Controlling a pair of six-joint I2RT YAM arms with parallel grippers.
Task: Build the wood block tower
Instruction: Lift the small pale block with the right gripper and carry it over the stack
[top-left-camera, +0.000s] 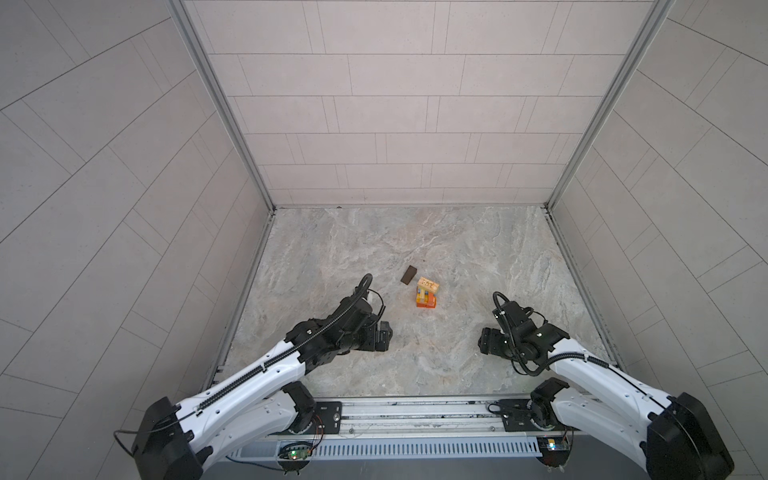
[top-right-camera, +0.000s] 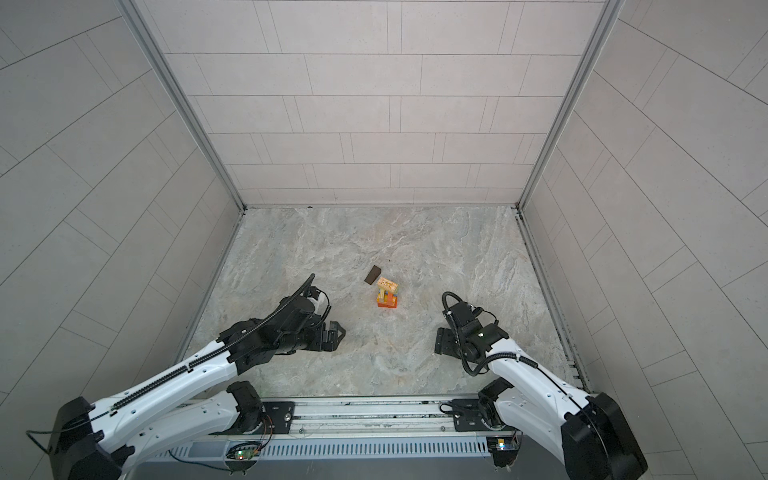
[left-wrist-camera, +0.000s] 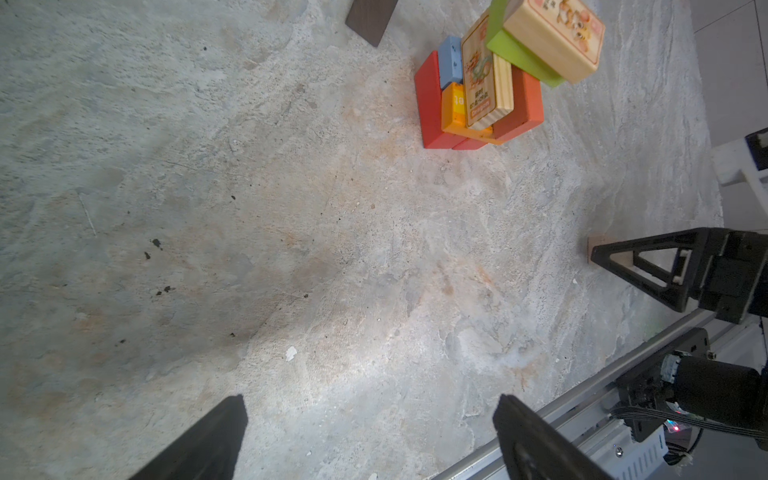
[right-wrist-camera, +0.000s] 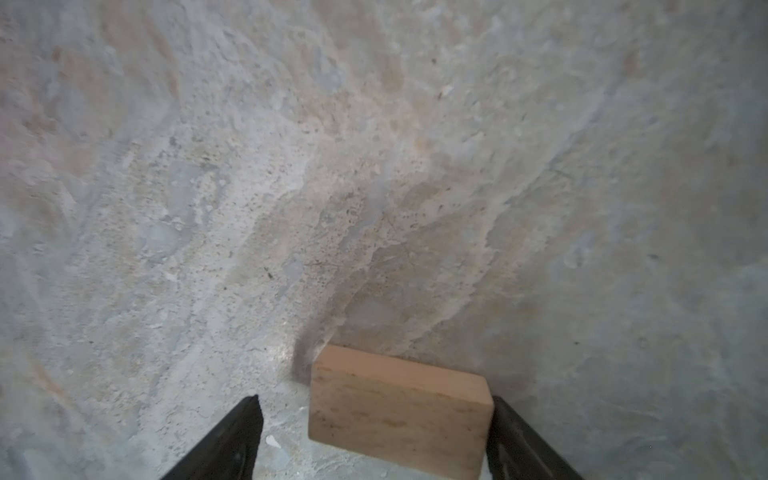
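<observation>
We see the right gripper (right-wrist-camera: 374, 440) low over the marble tabletop (top-left-camera: 340, 249) near its front right corner, jaws spread, a plain tan block (right-wrist-camera: 399, 411) lying between them, touching one jaw and clear of the other, so not clamped. The tower (top-left-camera: 427, 293), smooth painted bricks crossed in layers, stands mid-table, away toward the centre from this gripper. A dark brown block (top-left-camera: 409, 275) lies just behind the tower. The left gripper (left-wrist-camera: 370, 440) hangs wide open, empty.

Left pincer (left-wrist-camera: 370, 440) jaws wide apart, right pincer (right-wrist-camera: 374, 440) parted, both arms low
</observation>
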